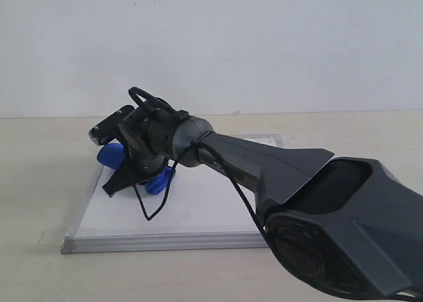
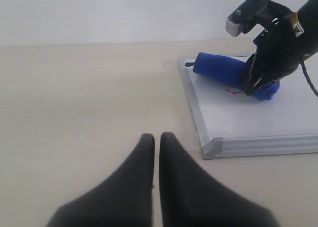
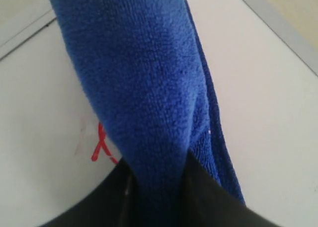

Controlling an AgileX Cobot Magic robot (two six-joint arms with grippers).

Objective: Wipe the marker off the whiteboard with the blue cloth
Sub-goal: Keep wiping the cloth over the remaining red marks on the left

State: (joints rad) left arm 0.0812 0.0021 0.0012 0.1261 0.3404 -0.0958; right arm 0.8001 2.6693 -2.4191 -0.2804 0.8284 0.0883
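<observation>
A plain off-white wall [image 1: 211,44] fills the upper part of the exterior view, evenly lit, and meets the surface below in a straight, level line. That surface is a pale beige tabletop [image 1: 39,183], smooth and matte, stretching across the whole width. The light is soft and diffuse, casting only faint, blurred shadows.

No legible text, brand or number anywhere. Orange-white sticker [image 2: 296,29] on arm, just above right pincer [image 2: 254,86]: too small to read.
</observation>
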